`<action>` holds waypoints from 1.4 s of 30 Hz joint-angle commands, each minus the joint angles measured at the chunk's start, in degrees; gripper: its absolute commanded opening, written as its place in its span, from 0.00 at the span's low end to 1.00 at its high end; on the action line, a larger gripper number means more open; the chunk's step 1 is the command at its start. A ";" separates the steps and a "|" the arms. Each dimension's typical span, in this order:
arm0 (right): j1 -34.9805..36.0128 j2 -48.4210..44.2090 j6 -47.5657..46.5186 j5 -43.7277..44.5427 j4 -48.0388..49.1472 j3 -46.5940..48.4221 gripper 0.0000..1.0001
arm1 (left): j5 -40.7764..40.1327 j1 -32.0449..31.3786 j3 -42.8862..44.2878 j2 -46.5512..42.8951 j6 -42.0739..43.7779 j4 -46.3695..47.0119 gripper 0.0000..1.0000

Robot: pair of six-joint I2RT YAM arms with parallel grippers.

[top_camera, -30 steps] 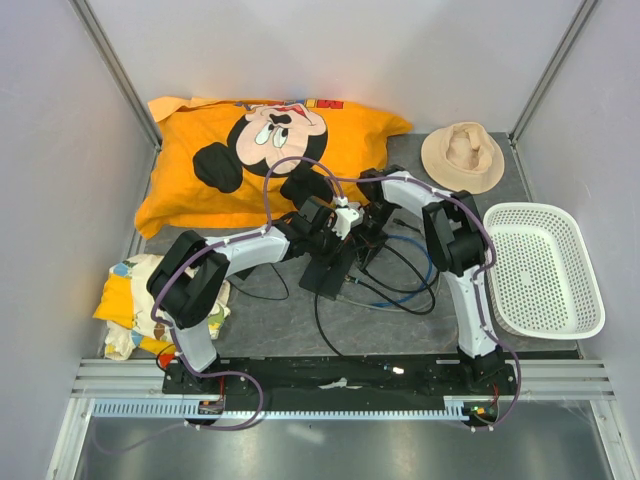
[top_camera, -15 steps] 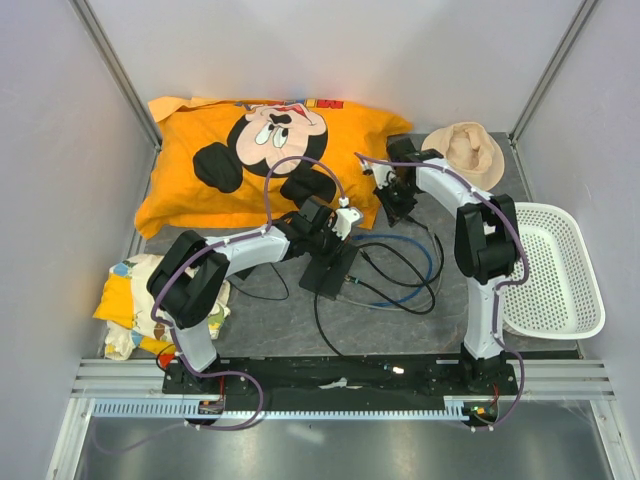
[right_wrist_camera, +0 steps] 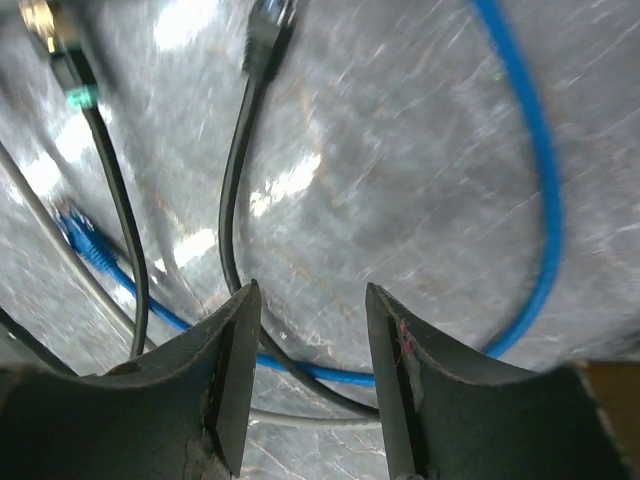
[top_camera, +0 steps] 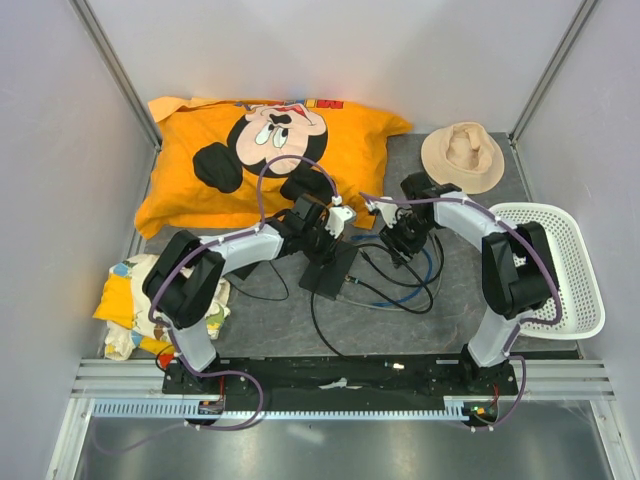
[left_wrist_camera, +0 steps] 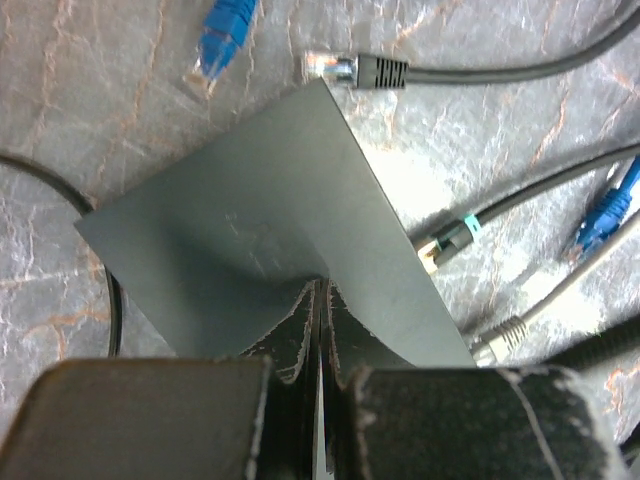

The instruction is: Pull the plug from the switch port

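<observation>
The switch (left_wrist_camera: 250, 200) is a flat black box on the grey mat, also seen in the top view as the switch (top_camera: 335, 275). My left gripper (left_wrist_camera: 322, 292) is shut with nothing between its jaws, tips pressed on the switch's top. Beside the switch's long edge lies a loose black-booted plug (left_wrist_camera: 350, 69), a little apart from the box; a teal-ringed plug (left_wrist_camera: 448, 237) and a grey plug (left_wrist_camera: 497, 341) are still plugged into that edge. My right gripper (right_wrist_camera: 310, 300) hangs open and empty over the mat, above a black cable (right_wrist_camera: 232, 200) and a blue cable (right_wrist_camera: 540, 190). Its black plug (right_wrist_camera: 268, 30) lies ahead.
An orange Mickey pillow (top_camera: 260, 150) lies at the back left, a beige hat (top_camera: 462, 155) at the back right. A white perforated basket (top_camera: 545, 275) stands at the right and a patterned cloth (top_camera: 125, 300) at the left. Loops of cable (top_camera: 400, 290) spread right of the switch.
The right arm pulled up and away from the switch toward the hat, then came back down over the cables, and its jaws opened. The left gripper stayed on the switch.
</observation>
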 commanded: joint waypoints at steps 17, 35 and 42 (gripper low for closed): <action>5.18 -2.67 -9.96 3.03 8.16 -12.67 0.59 | 2.75 9.67 -6.30 -8.26 -1.51 -7.76 0.02; 6.06 -16.93 -0.56 2.08 13.27 8.12 0.00 | 9.25 14.68 -7.88 -13.09 0.77 -9.61 0.02; 7.64 -9.27 3.05 -3.63 9.93 26.59 0.00 | 5.58 18.55 -5.42 -16.07 0.25 -9.78 0.02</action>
